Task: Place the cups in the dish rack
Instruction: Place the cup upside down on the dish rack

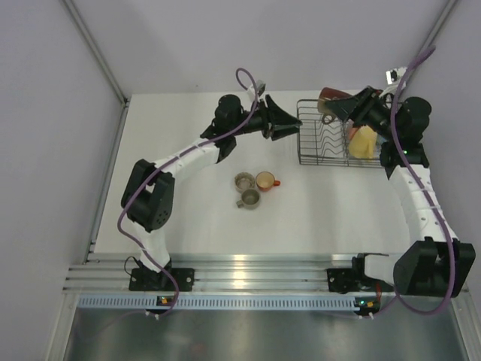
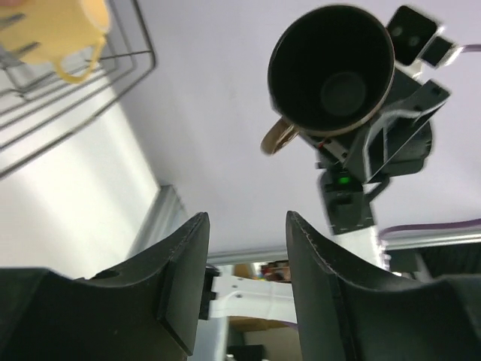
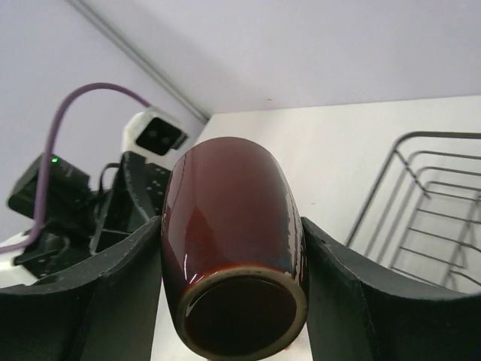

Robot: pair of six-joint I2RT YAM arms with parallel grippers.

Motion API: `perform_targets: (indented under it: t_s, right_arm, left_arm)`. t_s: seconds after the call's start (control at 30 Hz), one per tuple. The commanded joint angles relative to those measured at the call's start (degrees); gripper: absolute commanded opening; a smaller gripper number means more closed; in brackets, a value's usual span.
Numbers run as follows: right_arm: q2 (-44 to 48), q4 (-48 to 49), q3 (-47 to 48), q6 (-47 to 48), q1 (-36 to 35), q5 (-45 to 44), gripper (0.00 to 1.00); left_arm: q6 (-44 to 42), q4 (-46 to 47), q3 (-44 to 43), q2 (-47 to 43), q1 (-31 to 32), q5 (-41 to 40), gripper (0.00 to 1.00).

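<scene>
One yellow cup point(image 1: 364, 141) sits in the dish rack point(image 1: 316, 144) at upper right. The right end effector point(image 3: 230, 233) clamps a dark brown cup point(image 1: 328, 95) by the rack's upper edge. The left end effector point(image 2: 246, 226), half open, holds nothing. Not yet loaded - an orange cup point(image 1: 264, 180) and two grey cups point(image 1: 243, 180) on the table point(image 1: 188, 218), mid-frame.

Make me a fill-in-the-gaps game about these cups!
The right tool grips the brown cup; the left tool holds ___.
The yellow cup sits in the ___.
Beside the orange cup stand ___ grey cups.
Missing: nothing; rack; two.
</scene>
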State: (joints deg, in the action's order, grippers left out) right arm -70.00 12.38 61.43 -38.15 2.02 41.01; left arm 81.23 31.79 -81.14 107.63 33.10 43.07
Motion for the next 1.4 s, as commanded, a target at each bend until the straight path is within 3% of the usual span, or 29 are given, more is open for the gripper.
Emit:
perform_targets:
  t_s: [0.0, 0.03, 0.1, 0.2, 0.5, 0.87, 1.37]
  right_arm:
    - [0.21, -6.64, 6.85, 6.23, 4.12, -1.11, 0.0]
    - [-0.14, -9.63, 8.25, 8.16, 5.52, -1.63, 0.0]
    - [-1.98, -20.87, 13.26, 14.31, 6.76, -4.17, 0.0]
    - [-5.49, -35.29, 20.56, 21.7, 8.7, -9.78, 0.0]
    - [-17.27, -59.55, 38.75, 31.64, 13.27, -27.02, 0.0]
    - [-24.13, -66.52, 42.37, 31.91, 15.29, -35.82, 0.0]
    - [-28.26, -65.56, 38.94, 31.47, 18.98, -43.03, 0.0]
  left_arm:
    - [-17.12, -20.18, -7.77, -2.43, -0.76, -0.26, 0.51]
    - [-24.55, -25.58, -9.19, -2.78, -0.76, -2.62, 0.51]
    - [-30.84, -37.16, -11.48, -3.39, -0.76, -5.52, 0.51]
    - [-41.21, -45.64, -14.04, -4.45, -0.93, -11.42, 0.52]
    - [-47.13, -48.58, -10.7, -7.97, -2.25, -17.05, 0.52]
    - [-49.68, -48.58, -8.95, -9.11, -3.04, -16.35, 0.52]
    - [-49.5, -48.4, -7.19, -9.81, -4.1, -17.05, 0.52]
